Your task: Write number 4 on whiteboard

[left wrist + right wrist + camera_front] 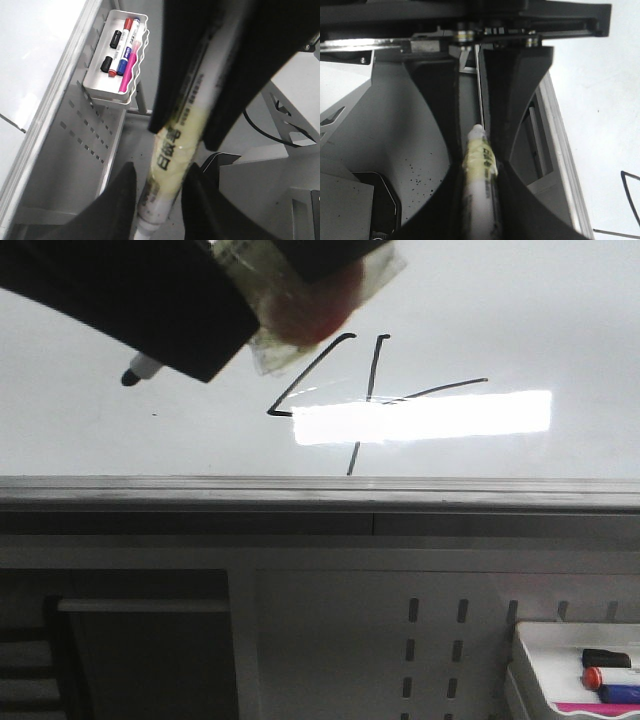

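Front view: number 4 [372, 400] stood drawn on whiteboard [520, 330], crossbar running through light glare. Dark arm above it carried marker [142, 369], tip just off board, left of 4.
Left wrist view: left hand [159, 200] clamped on taped marker [167, 165]; pen tray [95, 85] beyond.
Right wrist view: right hand [479, 165] gripped marker [480, 165] too; whiteboard [600, 100] alongside.

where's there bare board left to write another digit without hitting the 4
Bare whiteboard lies right of the number 4, above its crossbar. There is also a patch lower left, between the marker tip and the grey rail. The top middle is crowded by the gripper.
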Robot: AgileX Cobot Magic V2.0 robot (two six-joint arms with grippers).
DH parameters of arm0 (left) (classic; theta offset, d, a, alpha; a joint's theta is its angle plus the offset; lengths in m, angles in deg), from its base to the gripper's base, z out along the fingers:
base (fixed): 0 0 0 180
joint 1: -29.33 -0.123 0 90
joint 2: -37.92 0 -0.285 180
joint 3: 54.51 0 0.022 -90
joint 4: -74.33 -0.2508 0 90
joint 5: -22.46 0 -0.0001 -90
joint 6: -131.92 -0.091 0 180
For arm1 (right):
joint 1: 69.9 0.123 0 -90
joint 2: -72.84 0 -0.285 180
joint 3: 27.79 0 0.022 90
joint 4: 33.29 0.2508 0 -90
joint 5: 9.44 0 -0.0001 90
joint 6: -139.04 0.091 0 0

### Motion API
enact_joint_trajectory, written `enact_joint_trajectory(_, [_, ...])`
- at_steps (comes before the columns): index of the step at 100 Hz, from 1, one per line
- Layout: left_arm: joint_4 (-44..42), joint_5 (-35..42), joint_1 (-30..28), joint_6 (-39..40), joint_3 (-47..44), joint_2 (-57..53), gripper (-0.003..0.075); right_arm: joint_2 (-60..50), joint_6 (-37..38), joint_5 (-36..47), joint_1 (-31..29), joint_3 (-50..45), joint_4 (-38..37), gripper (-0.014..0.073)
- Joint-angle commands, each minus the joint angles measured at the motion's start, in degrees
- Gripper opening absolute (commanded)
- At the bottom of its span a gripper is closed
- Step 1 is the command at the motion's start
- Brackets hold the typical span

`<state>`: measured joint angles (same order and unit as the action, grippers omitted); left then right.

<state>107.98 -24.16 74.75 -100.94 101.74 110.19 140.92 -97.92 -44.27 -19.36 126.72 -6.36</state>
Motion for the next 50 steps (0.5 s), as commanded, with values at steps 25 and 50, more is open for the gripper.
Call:
enact_joint_trajectory(25, [2.13,6.00,0.18,0.03,2.21,-0.83,-0.0020,-1.18,-0.75,1.67,0.02,1.76,1.43,-0.0043])
enact_joint_trajectory(50, [2.13,6.00,0.18,0.03,2.21,-0.80,-0.0020,-1.18,-0.75,-0.19,0.11,1.76,1.43,-0.0043])
